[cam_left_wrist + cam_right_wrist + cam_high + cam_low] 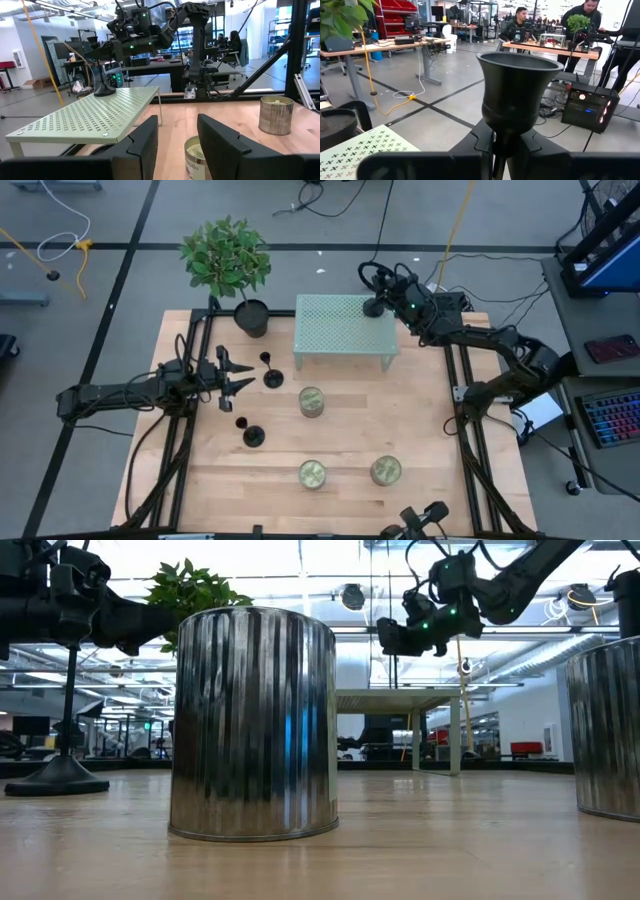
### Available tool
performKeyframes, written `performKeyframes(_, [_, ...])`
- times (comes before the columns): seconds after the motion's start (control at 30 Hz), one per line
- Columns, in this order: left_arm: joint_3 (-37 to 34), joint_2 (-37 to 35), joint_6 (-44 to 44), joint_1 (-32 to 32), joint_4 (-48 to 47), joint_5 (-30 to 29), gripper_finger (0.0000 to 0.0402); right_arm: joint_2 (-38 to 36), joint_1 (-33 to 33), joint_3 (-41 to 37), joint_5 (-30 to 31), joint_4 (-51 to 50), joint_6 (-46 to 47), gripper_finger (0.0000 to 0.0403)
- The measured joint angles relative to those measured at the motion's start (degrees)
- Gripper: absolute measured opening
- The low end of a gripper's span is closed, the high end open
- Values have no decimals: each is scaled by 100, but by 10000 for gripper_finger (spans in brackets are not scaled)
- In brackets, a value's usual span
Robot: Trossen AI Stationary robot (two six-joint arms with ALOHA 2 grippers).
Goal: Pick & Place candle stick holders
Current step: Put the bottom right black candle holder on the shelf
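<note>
Currently, my inventory off the feeds:

1. Right pincer (pixel 378 300): at the far right corner of the perforated green stand (pixel 340 330), clamped on the stem of candle stick holder no. 1 (pixel 374 307). Holder upright, base on the stand top near that corner. Right wrist view: its cup (pixel 517 85) sits directly above my closed fingers. Left wrist view shows the same holder (pixel 102 85) standing on the stand w/ the right arm over it.

2. Left pincer (pixel 243 376): over the left part of the surface (pixel 420 440), jaws apart, gripping nothing. It points toward the middle, just beside holder no. 2.

3. Candle stick holder no. 2 (pixel 272 374): upright on the surface, between left pincer and stand, not touched.

4. Candle stick holder no. 3 (pixel 251 433): upright on the surface, nearer the front than no. 2, apart from both arms.

5. Jar candles, qty 3: one mid-surface (pixel 312 401), two toward the front edge (pixel 312 473) and (pixel 386 470).

6. Potted plant (pixel 228 265): far left corner, beside the stand.

7. Room behind: two people at benches (pixel 520 22), seen in right wrist view.
</note>
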Motion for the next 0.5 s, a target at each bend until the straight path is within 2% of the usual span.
performKeyframes(0.2, [0,0,-21,0,-190,1,145,2,8,0,9,4,-76,44])
performKeyframes(0.5, [0,2,-297,-1,-231,1,145,7,6,-2,26,50,201,109])
